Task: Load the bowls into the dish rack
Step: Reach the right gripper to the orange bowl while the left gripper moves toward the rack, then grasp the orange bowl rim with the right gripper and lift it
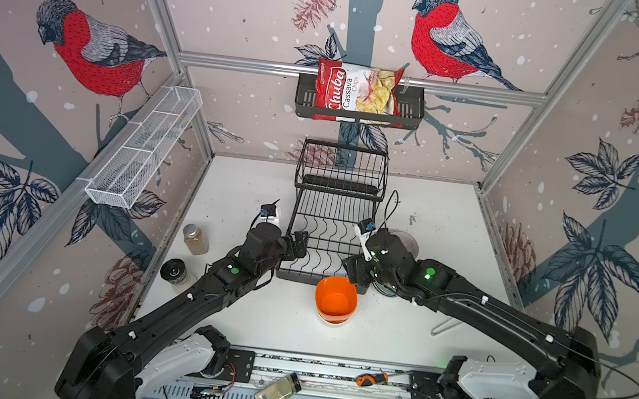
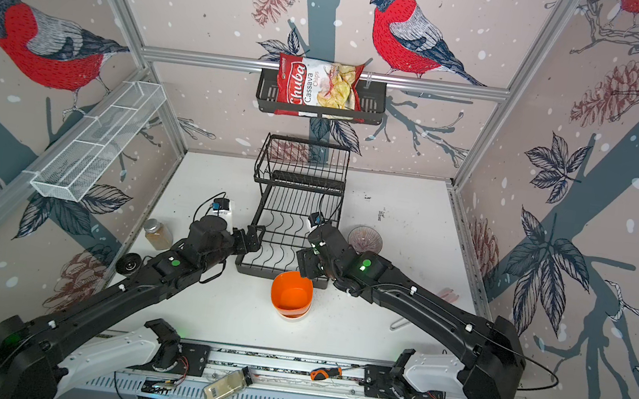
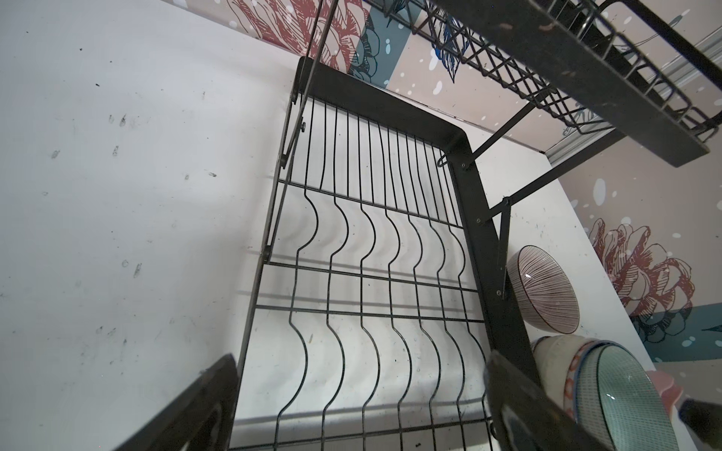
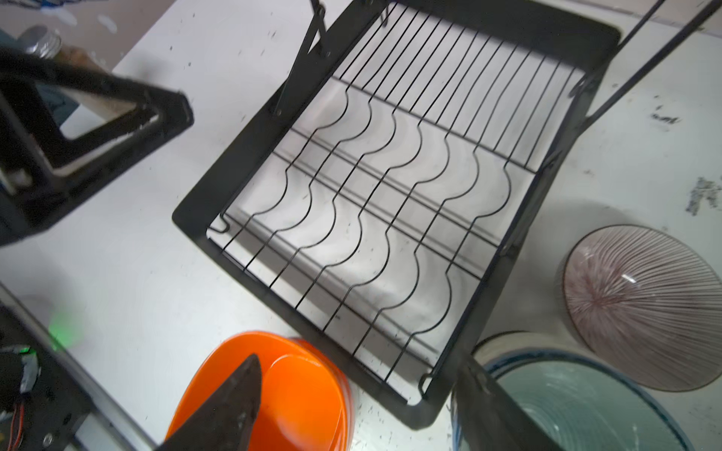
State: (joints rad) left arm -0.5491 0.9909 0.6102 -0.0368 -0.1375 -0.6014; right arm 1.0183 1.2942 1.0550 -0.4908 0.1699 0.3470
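The black wire dish rack [image 1: 299, 279] [image 2: 258, 273] stands mid-table, its lower grid bare. An orange bowl [image 1: 336, 299] [image 2: 290, 295] [image 4: 304, 390], nested on others, sits at the rack's front edge. A brown-striped bowl [image 2: 365, 238] [image 3: 543, 289] [image 4: 640, 304] rests on the table right of the rack. A mint-green bowl [image 3: 617, 394] [image 4: 578, 402] lies in a blue-rimmed one by the rack's front right corner. My left gripper [image 1: 297, 243] [image 3: 361, 375] hangs open over the rack's left front part. My right gripper [image 1: 354, 270] [image 4: 359, 367] is open above that front right corner, between the orange and mint-green bowls, holding nothing.
A spice jar [image 1: 195, 238] and a black-lidded jar [image 1: 173, 271] stand left of the rack. A chips bag [image 1: 359, 92] fills the black wall shelf behind. A white mesh trough [image 1: 144, 148] hangs on the left wall. A screwdriver [image 1: 369, 379] lies on the front rail.
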